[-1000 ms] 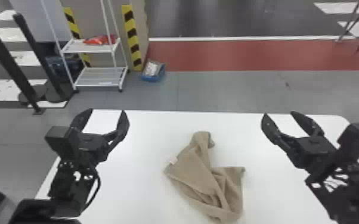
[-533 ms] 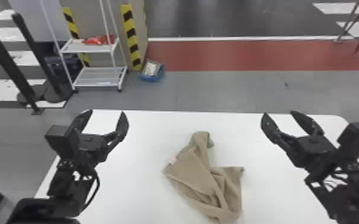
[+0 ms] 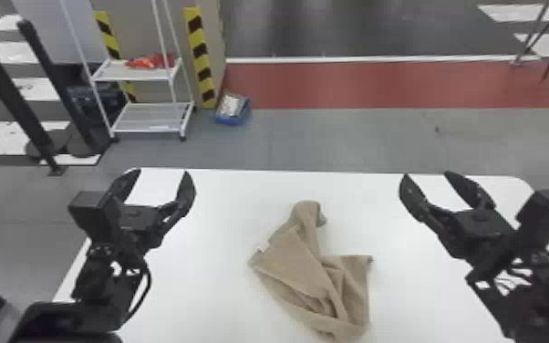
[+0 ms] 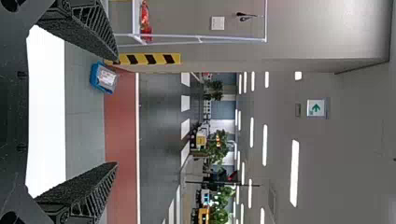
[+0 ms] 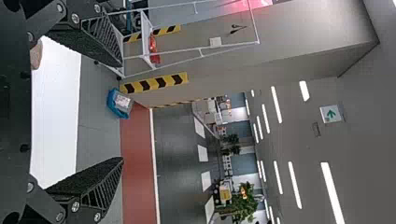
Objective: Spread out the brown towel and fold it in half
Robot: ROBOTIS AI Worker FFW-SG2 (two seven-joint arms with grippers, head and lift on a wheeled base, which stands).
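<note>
The brown towel [image 3: 305, 269] lies crumpled on the white table in the head view, with a narrow end toward the far edge and a small white tag on its left side. Left of it, my left gripper [image 3: 158, 179] stands open above the table; its fingers are spread in the left wrist view too, the gripper [image 4: 116, 109] holding nothing. On the towel's other side is my right gripper [image 3: 427, 178], also open and apart from the cloth. In the right wrist view the gripper [image 5: 123, 112] has nothing between its fingers, and a bit of the towel [image 5: 36, 55] peeks out beside one finger.
The white table [image 3: 205, 273] extends under both arms, its far edge just beyond the fingertips. On the floor behind stand a white rack [image 3: 150, 119], a blue box [image 3: 232, 109] and black posts [image 3: 11, 96] at the left.
</note>
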